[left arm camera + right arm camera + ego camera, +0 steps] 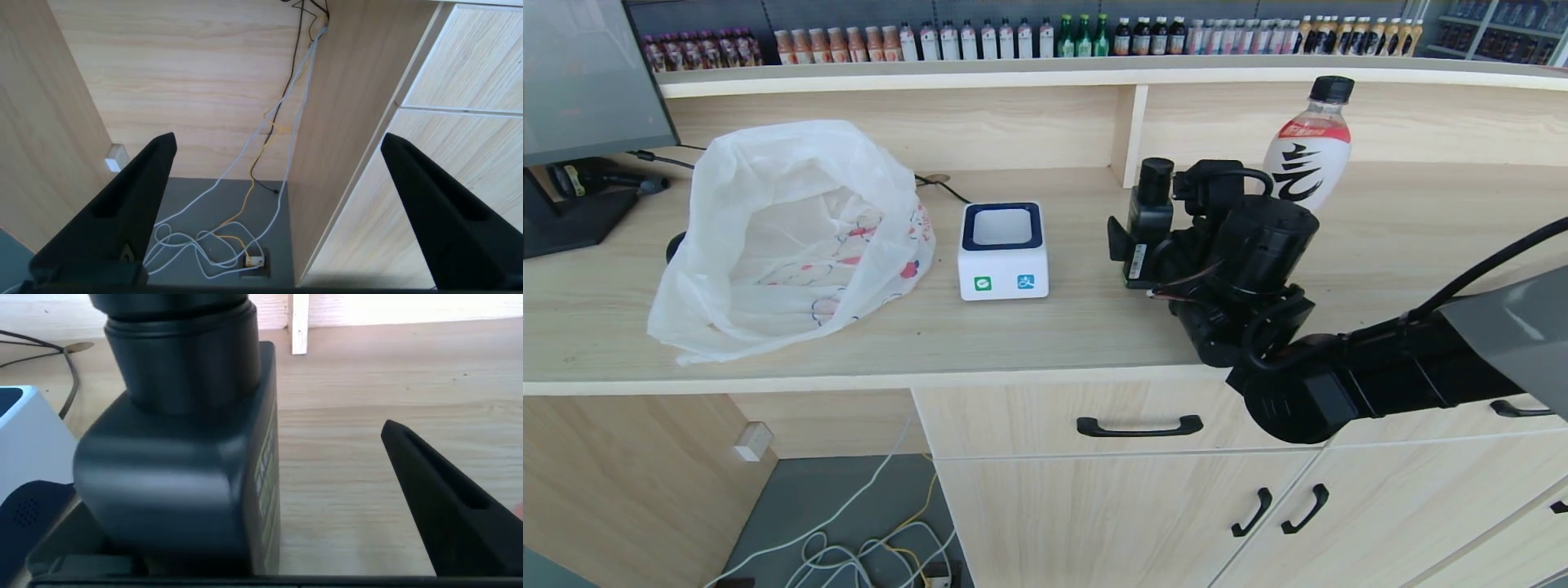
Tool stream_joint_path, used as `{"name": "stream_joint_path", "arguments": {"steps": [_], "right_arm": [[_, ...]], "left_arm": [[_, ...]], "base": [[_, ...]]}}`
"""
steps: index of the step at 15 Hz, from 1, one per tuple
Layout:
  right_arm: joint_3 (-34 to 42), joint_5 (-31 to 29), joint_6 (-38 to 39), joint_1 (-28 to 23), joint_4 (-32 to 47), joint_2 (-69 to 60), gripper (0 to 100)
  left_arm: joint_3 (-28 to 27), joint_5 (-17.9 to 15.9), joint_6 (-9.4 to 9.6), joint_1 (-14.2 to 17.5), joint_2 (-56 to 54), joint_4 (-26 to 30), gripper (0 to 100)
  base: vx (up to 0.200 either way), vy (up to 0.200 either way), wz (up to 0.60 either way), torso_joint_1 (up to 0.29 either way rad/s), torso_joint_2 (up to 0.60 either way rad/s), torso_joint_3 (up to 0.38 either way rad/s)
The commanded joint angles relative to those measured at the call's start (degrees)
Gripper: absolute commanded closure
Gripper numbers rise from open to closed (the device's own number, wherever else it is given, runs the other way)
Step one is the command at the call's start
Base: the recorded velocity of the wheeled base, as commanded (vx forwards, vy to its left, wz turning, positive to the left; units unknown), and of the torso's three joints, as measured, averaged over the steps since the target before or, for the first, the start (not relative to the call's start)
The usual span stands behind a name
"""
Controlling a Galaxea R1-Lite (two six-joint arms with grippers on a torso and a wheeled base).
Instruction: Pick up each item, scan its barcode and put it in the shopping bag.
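Just right of the white box scanner with its blue rim, the black square plastic bottle sits between the right gripper's parted jaws. Closing off-centre could tip or drop it.

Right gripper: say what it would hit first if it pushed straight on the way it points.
The black bottle, standing between the right gripper's open jaws. Past it, likely the back wall, though depth is unclear.
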Motion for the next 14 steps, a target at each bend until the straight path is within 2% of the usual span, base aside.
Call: {"name": "stream_joint_path", "arguments": {"steps": [1,2,7,9,14], "right_arm": [[0.01,-0.01,-0.10,-0.02,-0.03,0.07,0],[0.10,-0.01,-0.37,0.06,-0.03,0.07,100],[-0.17,-0.01,-1.86,2.00,-2.05,0.07,100],[0.18,0.69,-5.03,2.17,-7.06,0.60,100],[0.27,2.98,-5.29,3.93,-7.85,-0.37,100]], "left_arm": [[0.00,0.06,0.00,0.00,-0.02,-0.02,0],[0.00,0.06,0.00,0.00,-0.02,-0.02,0],[0.00,0.06,0.00,0.00,-0.02,-0.02,0],[0.00,0.06,0.00,0.00,-0.02,-0.02,0],[0.00,0.06,0.00,0.00,-0.02,-0.02,0]], "base": [[0.000,0.000,0.00,0.000,0.00,0.000],[0.000,0.000,0.00,0.000,0.00,0.000],[0.000,0.000,0.00,0.000,0.00,0.000],[0.000,0.000,0.00,0.000,0.00,0.000],[0.000,0.000,0.00,0.000,0.00,0.000]]}}
